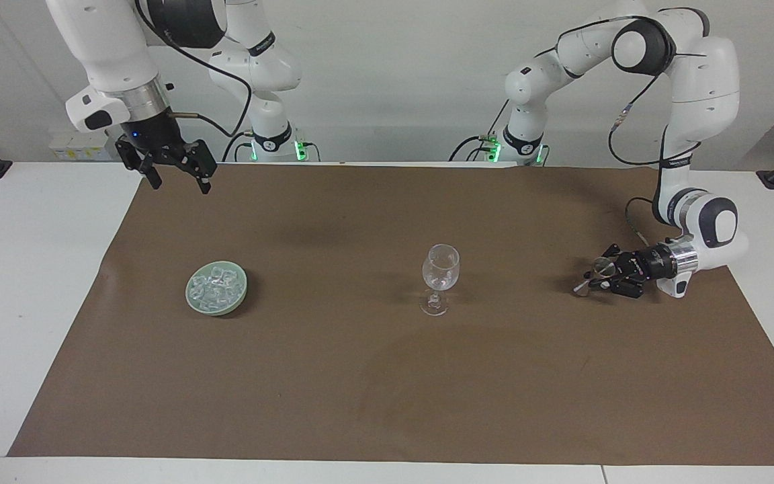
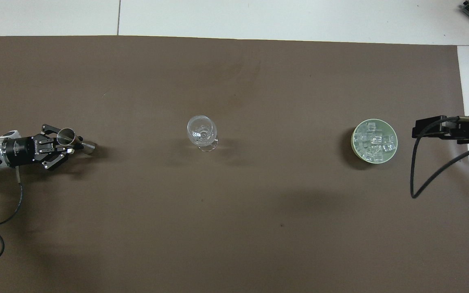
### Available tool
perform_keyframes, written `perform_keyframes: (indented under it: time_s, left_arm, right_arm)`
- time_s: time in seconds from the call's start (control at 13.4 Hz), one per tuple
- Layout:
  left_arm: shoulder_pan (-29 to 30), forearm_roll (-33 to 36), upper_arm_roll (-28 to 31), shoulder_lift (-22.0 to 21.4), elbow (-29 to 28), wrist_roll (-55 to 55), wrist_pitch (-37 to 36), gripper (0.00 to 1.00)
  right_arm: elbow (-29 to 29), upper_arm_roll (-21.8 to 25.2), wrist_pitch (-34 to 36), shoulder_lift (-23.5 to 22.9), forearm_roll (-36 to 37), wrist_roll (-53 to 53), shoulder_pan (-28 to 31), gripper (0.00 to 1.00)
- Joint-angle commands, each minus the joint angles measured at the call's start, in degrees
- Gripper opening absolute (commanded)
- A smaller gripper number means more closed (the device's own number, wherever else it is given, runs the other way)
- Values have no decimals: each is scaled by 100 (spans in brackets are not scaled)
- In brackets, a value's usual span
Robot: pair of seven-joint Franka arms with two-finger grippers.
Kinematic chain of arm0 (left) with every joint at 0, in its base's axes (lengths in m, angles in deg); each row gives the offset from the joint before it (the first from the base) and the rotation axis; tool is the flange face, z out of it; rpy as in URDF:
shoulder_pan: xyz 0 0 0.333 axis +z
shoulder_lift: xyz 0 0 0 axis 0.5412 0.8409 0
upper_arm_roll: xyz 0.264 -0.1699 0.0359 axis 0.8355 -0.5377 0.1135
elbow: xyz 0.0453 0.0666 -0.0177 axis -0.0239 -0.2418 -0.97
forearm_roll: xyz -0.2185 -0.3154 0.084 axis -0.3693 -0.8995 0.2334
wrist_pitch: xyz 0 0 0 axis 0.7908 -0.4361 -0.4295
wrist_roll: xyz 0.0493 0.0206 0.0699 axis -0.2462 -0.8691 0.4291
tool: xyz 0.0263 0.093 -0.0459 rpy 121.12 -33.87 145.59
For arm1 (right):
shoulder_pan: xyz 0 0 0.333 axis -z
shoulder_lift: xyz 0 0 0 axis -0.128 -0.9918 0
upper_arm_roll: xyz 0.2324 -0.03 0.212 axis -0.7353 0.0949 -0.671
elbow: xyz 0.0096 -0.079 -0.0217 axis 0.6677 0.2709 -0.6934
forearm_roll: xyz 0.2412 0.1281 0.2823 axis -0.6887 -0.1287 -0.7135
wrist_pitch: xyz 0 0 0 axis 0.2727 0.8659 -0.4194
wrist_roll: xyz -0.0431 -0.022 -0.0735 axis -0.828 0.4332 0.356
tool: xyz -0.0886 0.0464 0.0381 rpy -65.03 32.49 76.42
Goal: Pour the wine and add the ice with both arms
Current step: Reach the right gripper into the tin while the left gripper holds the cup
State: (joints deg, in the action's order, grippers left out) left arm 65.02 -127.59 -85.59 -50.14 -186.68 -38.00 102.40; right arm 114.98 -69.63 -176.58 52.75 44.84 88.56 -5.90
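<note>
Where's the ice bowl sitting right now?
The green bowl of ice sits on the brown mat toward the right arm's end of the table, level with the wine glass at mid-table.
</note>
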Motion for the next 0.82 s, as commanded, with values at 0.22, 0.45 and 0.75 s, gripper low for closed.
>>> perform_keyframes:
  time_s: [0.22,0.45,0.75]
  left_arm:
    - [-61,92,52,146,144,-99,-155,0]
    - [-61,92,52,173,144,-117,-155,0]
    - [-96,92,52,182,144,-152,-155,0]
  right_arm:
    - [1428,-7,-1458,118,66,-768,205,99]
    - [1552,-7,-1864,-286,162,-777,250,98]
    - [1692,-7,-2575,-910,171,-838,215,87]
